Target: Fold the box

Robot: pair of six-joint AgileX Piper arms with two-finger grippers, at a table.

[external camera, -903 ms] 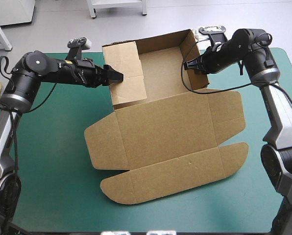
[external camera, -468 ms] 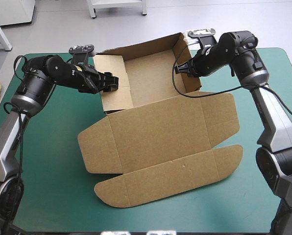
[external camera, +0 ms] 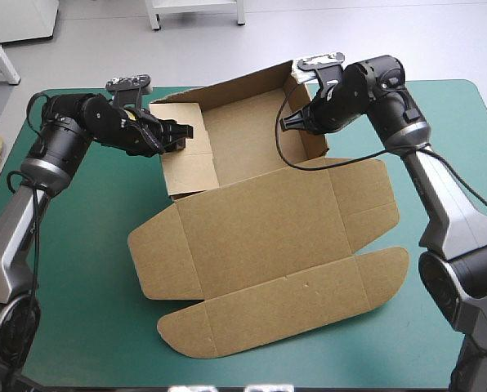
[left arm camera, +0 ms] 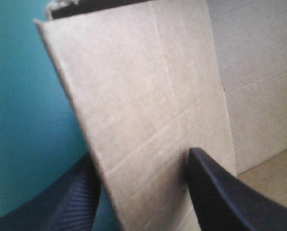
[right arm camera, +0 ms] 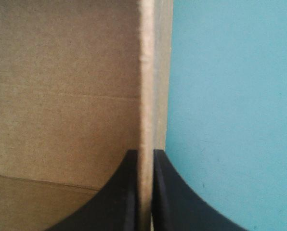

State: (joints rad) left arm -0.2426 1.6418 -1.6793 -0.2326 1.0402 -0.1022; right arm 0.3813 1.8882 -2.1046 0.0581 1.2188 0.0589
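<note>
Roughly halfway is a fair reading of the fold. The box (external camera: 268, 237) sits on the teal-green counter (external camera: 80, 269), its tray part toward the far edge and its lid panel spread flat toward the near edge. The back wall and both side walls stand upright, so the tray shape is there. The lid's two side flaps and the long rounded front flap lie flat on the counter, creased but not yet folded up. The left end effector (external camera: 180, 135) is at the tray's left wall with its black fingers apart, one outside the board and one against the inner face. They straddle the panel rather than pinch it. That wall leans a little inward and looks like a flap partly turned over, so it probably needs pressing down and tucking. The right end effector (external camera: 291, 122) has its fingers closed on the right wall, with the board's edge running straight up between them. Locking both side walls looks like what is left, and the lid flaps after that.
</note>
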